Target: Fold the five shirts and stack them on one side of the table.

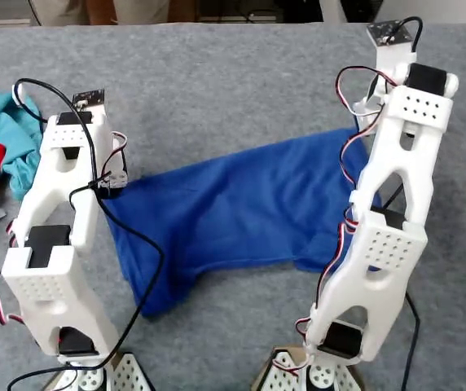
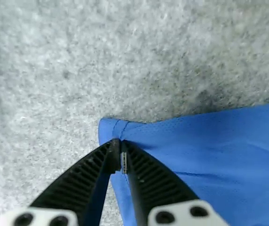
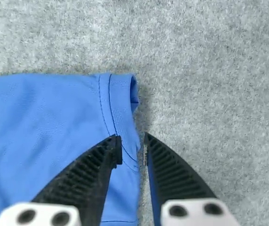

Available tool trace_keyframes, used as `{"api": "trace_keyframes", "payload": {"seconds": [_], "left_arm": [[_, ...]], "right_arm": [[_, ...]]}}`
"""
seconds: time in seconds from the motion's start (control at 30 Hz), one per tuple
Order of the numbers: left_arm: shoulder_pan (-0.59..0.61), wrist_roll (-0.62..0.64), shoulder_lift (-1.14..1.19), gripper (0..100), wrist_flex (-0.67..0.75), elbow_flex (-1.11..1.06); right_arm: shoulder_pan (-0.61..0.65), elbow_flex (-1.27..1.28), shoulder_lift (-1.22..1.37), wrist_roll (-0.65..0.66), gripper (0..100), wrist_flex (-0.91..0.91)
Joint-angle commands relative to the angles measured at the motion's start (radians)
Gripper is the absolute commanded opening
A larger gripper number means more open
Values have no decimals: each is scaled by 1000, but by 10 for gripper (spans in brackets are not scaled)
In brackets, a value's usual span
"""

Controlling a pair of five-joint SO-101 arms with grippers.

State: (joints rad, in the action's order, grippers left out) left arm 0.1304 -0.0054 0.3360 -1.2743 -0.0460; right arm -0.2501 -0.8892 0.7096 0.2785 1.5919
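While one corner of the blue shirt (image 1: 241, 204) is pinched in the closed left gripper (image 2: 120, 146), its long axis is laid across toward the right gripper (image 3: 132, 139), whose jaws are set narrowly apart astride the opposite hem.

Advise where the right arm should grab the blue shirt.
I'd take the hem corner, coming down from above with the right end effector astride the edge, one jaw over cloth, one over table. The shirt lies flat there, so only its edge can be pinched. The left end effector holds the other end.
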Motion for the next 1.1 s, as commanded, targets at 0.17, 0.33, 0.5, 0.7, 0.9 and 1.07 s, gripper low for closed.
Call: {"api": "trace_keyframes", "payload": {"seconds": [0.17, 0.33, 0.5, 0.7, 0.9, 1.07], "left_arm": [[3, 8, -8, 22, -2, 38], [0, 3, -16, 144, -87, 60], [14, 6, -10, 153, -130, 98], [9, 6, -7, 153, -106, 69], [14, 43, -7, 120, -3, -6], [11, 107, -7, 27, 37, -38]], "right_arm": [[10, -45, -4, -8, 91, 6], [10, -42, -4, -8, 91, 6], [10, -42, -4, -8, 91, 6], [10, -42, -2, -8, 91, 6], [10, -42, -2, -8, 91, 6], [10, -42, -2, -8, 91, 6]]}}
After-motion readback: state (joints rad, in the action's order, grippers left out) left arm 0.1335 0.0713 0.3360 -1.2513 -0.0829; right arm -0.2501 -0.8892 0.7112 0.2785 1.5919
